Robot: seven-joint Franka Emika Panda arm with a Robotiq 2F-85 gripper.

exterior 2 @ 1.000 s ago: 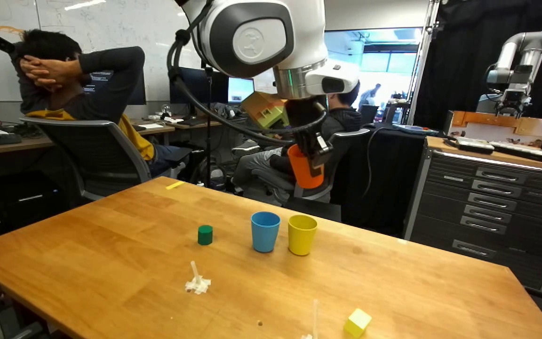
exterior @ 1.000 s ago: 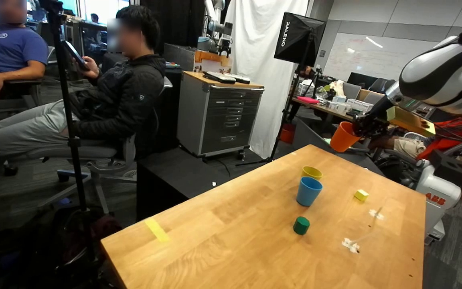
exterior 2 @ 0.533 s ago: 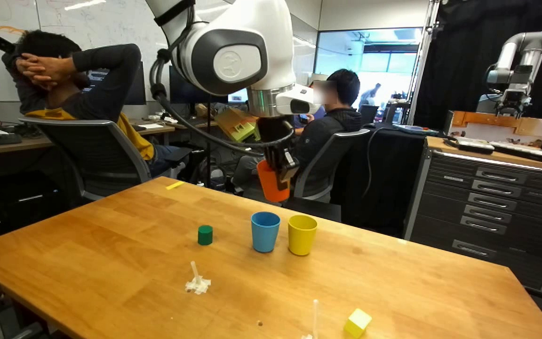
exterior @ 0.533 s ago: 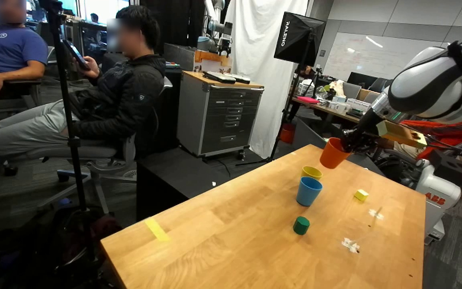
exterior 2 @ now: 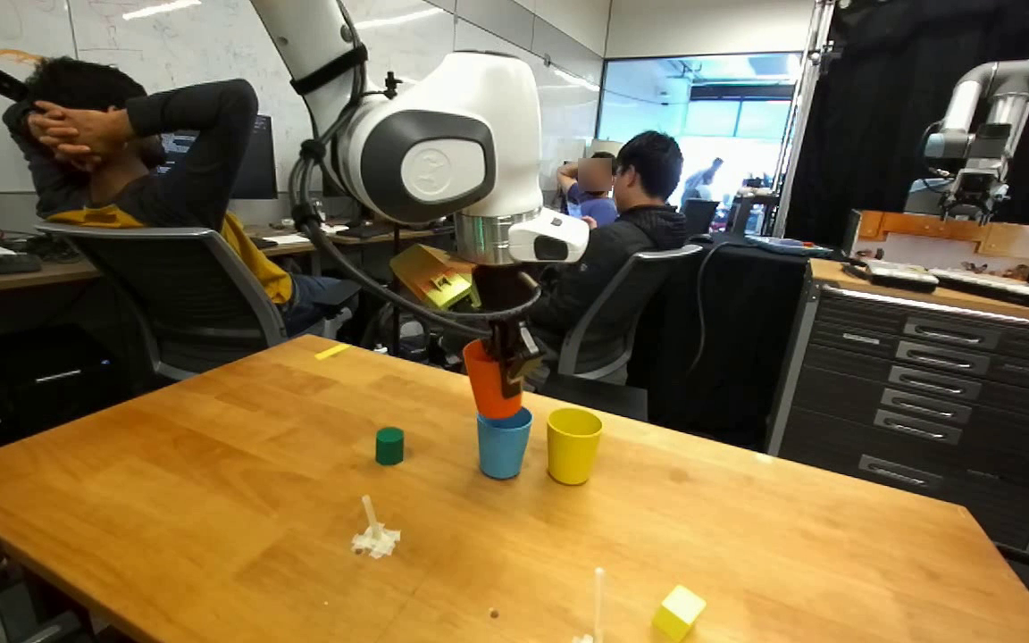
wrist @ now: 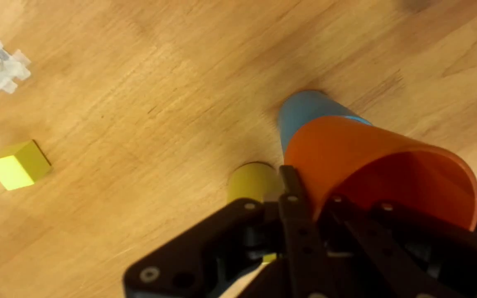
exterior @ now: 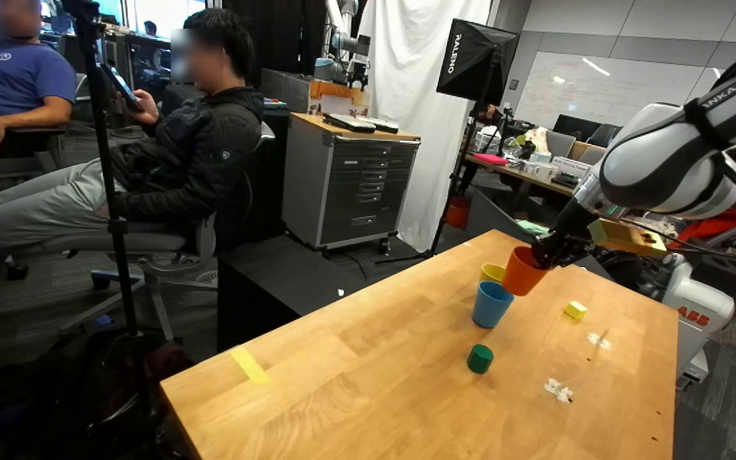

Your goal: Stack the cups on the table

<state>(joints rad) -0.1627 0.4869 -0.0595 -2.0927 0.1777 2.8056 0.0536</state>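
Pinching one wall of the tilted orange-red tapered plastic cup, my black two-fingered gripper shows in an exterior view with that cup's base overlapping the mouth of the blue tapered plastic cup; whether they touch I cannot tell. The blue cup stands upright on the light-brown wooden table, the yellow tapered plastic cup just beside it.

In an exterior view, the orange-red cup overlaps only one side of the blue cup, so I judge the base off centre: I should shift it across before going down, and level it so it nests without catching the rim.

In the wrist view, my fingers seem to straddle the wall, and only a sliver of blue rim shows past the orange-red cup. The yellow cup, partly hidden, stands near; I'd come straight down, then part the fingers gently, lest I nudge it.
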